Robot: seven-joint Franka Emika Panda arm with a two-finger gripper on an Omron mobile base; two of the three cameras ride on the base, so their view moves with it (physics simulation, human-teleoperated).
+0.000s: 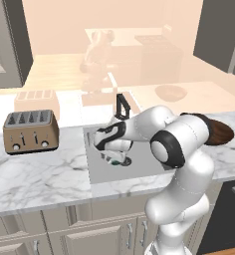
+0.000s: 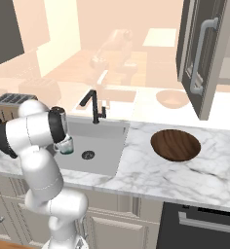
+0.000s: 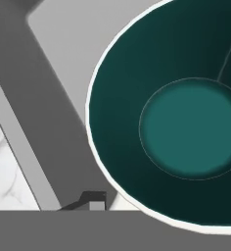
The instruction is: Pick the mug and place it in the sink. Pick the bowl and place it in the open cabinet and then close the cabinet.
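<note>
Robot arm (image 1: 184,164): glossy white, rounded shell segments, joined by thick cylindrical links. Joints are ringed with dark grey-black bands; one round white cap is framed by a black collar. The wrist section is trimmed in black. One small dark finger tip (image 3: 90,200) is seen, blocky in shape.

The counter (image 1: 40,174) looked like polished white marble with grey veins, and the toaster (image 1: 31,131) like brushed copper-toned metal. The bowl (image 2: 176,145) showed dark wood grain, the sink (image 2: 105,146) was matt grey, and the mug (image 3: 186,122) looked smooth and teal.
</note>
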